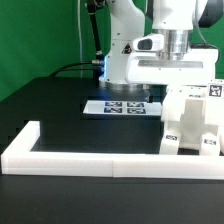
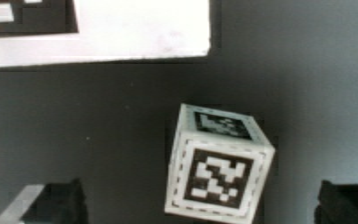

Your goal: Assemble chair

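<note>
Several white tagged chair parts (image 1: 192, 122) stand bunched at the exterior view's right, against the border wall. My gripper (image 1: 173, 84) hangs behind them, its fingers hard to make out against the white pieces. In the wrist view a white tagged block (image 2: 222, 160) of the chair stands on the black table, tilted in the picture. It lies in the gap between my two dark fingertips (image 2: 41, 205), touching neither. My gripper (image 2: 194, 207) is open and holds nothing.
The marker board (image 1: 121, 105) (image 2: 91, 30) lies flat behind the parts, near the arm's base. A long low white border wall (image 1: 90, 162) runs along the table's front and turns back at the exterior view's left. Black table (image 1: 60, 105) spreads left.
</note>
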Motion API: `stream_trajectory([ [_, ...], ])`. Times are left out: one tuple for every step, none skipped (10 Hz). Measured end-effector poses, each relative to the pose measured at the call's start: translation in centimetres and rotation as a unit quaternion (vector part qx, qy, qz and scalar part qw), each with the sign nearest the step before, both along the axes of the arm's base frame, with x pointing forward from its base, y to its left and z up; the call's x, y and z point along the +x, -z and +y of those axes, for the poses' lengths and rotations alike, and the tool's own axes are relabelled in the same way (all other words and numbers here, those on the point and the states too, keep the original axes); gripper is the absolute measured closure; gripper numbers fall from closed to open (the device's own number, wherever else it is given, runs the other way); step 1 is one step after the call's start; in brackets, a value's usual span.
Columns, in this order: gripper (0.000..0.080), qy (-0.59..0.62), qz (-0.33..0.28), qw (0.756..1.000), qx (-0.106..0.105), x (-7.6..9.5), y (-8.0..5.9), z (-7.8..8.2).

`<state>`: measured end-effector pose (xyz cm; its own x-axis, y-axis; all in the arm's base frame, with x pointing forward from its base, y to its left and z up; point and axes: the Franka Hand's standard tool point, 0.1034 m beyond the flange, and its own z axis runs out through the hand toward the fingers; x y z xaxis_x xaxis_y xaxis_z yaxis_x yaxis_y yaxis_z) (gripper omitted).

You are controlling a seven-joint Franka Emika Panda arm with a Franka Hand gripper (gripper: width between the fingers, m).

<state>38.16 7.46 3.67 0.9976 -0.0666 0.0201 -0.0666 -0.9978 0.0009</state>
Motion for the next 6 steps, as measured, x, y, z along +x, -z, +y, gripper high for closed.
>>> stream_trajectory([
  [0.015, 0.0, 0.001, 1.0, 0.0, -0.1, 0.0, 0.0],
  [0.015, 0.0, 0.003, 1.0, -0.001, -0.5, 0.2, -0.1],
  [0.015, 0.0, 0.004, 1.0, -0.003, -0.8, 0.4, -0.3],
  [0.015, 0.0, 0.002, 1.0, -0.006, -1.0, 0.6, -0.5],
  [0.015, 0.0, 0.003, 1.0, -0.008, -1.1, 0.9, -0.7],
  [0.015, 0.0, 0.002, 1.0, -0.011, -1.1, 1.2, -0.8],
])
